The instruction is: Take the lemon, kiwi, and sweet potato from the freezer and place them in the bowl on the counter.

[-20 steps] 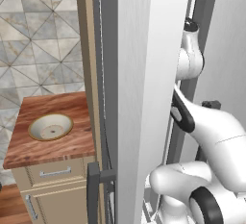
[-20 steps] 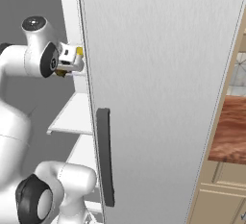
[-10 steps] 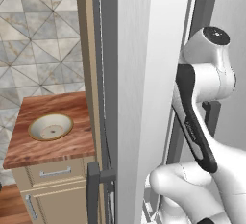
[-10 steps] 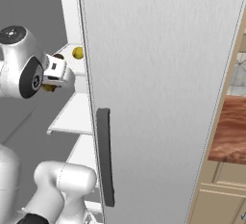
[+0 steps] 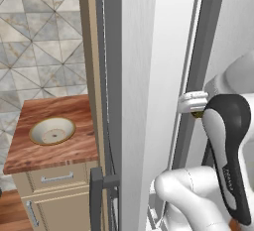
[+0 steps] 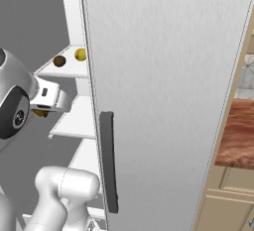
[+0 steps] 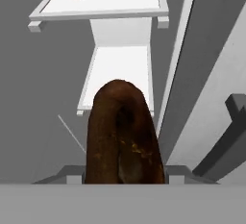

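Gripper is clamped on the sweet potato, just in front of the freezer. Further in, kiwi and lemon sit on a shelf. The open freezer door blocks the way to the bowl on the counter.

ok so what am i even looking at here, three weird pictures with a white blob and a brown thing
The white blob is a robot arm in a rendered kitchen. Two pictures come from cameras on its base, looking past the arm from its left and its right. The third comes from a camera on its hand. The arm is in front of an open freezer with white shelves. The brown thing is a sweet potato, close in front of the hand camera and apparently held by the gripper, though its fingertips are hidden. On the upper shelf sit a yellow lemon and a brown kiwi. Beside the freezer, a cream bowl waits on a wooden counter.
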